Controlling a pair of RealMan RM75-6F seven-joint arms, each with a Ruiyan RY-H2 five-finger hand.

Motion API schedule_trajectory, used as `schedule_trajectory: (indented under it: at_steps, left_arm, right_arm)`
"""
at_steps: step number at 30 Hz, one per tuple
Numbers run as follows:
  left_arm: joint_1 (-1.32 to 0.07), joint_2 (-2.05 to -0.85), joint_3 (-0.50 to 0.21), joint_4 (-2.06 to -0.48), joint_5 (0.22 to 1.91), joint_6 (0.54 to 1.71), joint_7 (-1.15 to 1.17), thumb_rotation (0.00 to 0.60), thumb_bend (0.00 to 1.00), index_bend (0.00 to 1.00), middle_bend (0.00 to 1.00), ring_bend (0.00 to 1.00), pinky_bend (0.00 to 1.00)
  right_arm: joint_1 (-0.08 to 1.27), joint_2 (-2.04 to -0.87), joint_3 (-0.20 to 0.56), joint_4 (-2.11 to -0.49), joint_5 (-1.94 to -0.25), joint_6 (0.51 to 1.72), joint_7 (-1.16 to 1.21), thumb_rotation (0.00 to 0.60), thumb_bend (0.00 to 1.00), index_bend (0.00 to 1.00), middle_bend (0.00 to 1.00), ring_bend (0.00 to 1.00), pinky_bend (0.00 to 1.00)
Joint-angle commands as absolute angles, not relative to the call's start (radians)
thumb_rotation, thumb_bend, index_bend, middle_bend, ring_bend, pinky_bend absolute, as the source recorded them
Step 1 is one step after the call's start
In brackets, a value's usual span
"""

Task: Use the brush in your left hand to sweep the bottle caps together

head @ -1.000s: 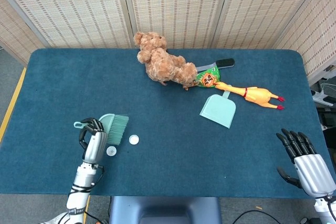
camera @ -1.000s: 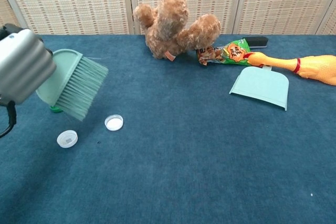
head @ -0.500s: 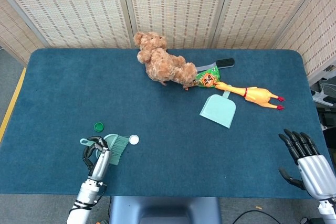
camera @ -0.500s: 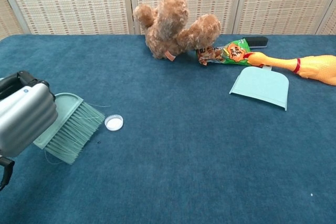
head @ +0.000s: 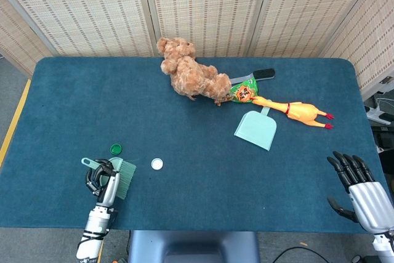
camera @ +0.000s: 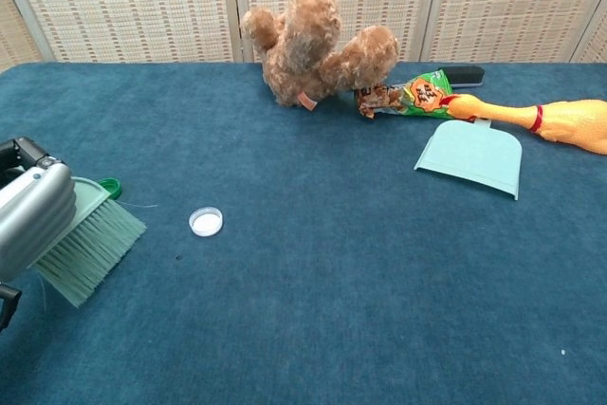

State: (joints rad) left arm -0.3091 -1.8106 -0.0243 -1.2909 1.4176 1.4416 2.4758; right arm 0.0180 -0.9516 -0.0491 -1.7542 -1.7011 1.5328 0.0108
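While left hand [head: 106, 180] grips brush [camera: 87, 246], two caps: white cap [head: 157, 164], green cap [head: 116, 149].

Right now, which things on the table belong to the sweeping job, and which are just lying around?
For the job: brush held in the left hand; white cap; green cap.

Lying about: teddy bear, snack packet, rubber chicken, dustpan, black object behind the packet. The right hand is open and idle.

Teddy bear [head: 189, 76] at back of surface [head: 246, 177], snack bag [head: 243, 93] beside it, rubber chicken [head: 298, 112], dustpan [head: 257, 129] just below.
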Motion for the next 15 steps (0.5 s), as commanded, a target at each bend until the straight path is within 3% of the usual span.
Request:
schedule_trajectory:
  at_steps: [1, 15]
  left_arm:
    - [-0.314, -1.817, -0.035, -1.247, 1.407, 1.446, 2.455, 0.6, 0.49, 0.94, 1.0, 0.79, 0.83]
    - [-0.364, -1.86, -0.103, -1.042, 1.388, 1.469, 2.328, 0.6, 0.49, 0.94, 1.0, 0.79, 0.83]
  right_arm:
    - [0.018, -0.952, -0.049, -1.755, -1.7, 1.533, 0.009, 0.6, 0.2, 0.0, 0.0, 0.0, 0.0]
    - [0.014, -0.949, -0.052, -1.759, -1.706, 1.537, 0.008, 0.6, 0.2, 0.0, 0.0, 0.0, 0.0]
